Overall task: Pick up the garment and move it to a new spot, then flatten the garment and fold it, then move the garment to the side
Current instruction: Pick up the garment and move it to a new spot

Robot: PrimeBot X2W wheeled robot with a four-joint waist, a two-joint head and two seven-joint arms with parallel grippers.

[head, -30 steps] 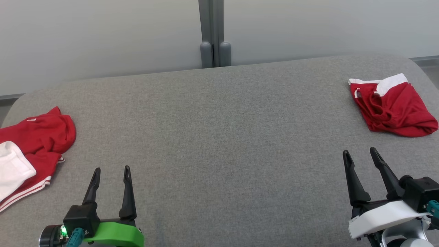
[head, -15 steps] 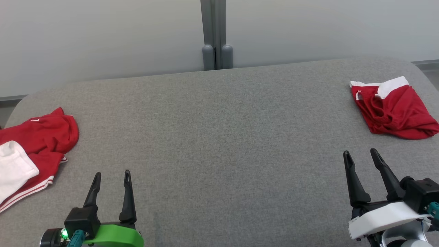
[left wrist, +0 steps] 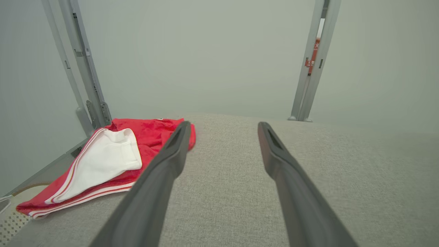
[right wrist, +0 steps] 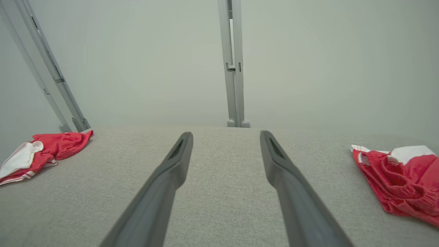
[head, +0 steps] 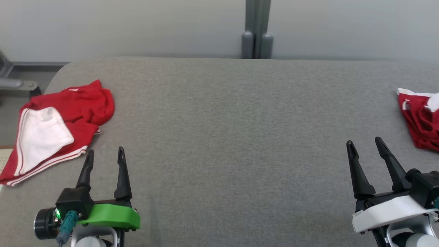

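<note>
Looking down across a grey woven-fabric counter (head: 219, 120), found a crumpled red cloth garment with a white panel and white edge stripes (head: 58, 127) at about nine o'clock in the head view. Saw it lying on the counter's rounded corner, white panel uppermost, striped hem towards six o'clock.

Found a second red cloth garment with white trim (head: 420, 123) at three o'clock, bunched into a compact heap on the counter and cut off by the frame's edge. Noted the two garments well apart, at opposite ends of the counter.

Saw the left gripper (head: 105, 151), dark-fingered on a green mount, at seven o'clock, spread wide and holding nothing, fingers pointing to twelve o'clock. Judged its outer fingertip just beside the striped hem of the nine-o'clock garment, with no contact visible.

Saw the right gripper (head: 363, 141), dark-fingered on a white mount, at five o'clock, equally wide and empty, near the three-o'clock garment but apart from it.

From the left wrist view, caught the striped garment at eight to nine o'clock, partly behind the left finger. From the right wrist view, caught one garment at nine o'clock and the other at three o'clock, either side of the spread fingers.

Spotted a grey upright metal post (head: 257, 31) at twelve o'clock behind the counter, against a pale wall (head: 137, 27). Neither gripper touched the counter.
</note>
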